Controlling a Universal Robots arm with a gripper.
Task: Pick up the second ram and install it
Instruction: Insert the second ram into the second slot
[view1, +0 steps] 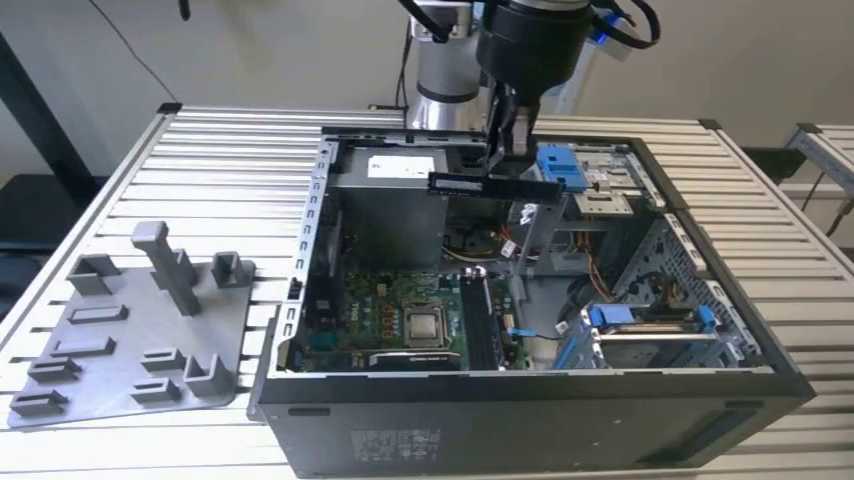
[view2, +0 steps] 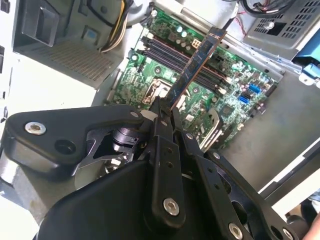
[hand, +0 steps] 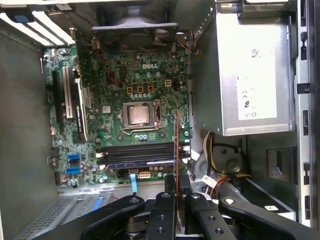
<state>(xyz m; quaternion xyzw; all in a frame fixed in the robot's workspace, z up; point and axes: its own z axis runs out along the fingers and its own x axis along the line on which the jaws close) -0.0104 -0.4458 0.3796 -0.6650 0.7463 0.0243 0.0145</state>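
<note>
Black gripper (view1: 507, 168), clenched on the second ram (view1: 494, 185). Pinched near mid-length, probably for balance, and kept level. Held high over the open computer case (view1: 534, 410), well apart from the green motherboard (hand: 145, 100) below. Seen edge-on in the first wrist view, seemingly crosswise to the memory slots (hand: 135, 150), so not yet lined up for seating. 1 slot possibly filled already; hard to tell. Grey tray (view1: 120, 345) off at the exterior view's left.

Noted white printed label (hand: 252, 85) on power supply (hand: 235, 45), white lettering (hand: 150, 66) on motherboard (hand: 111, 95), printed sticker (view1: 395, 440) on case front (view1: 561, 425); fine print illegible.
</note>
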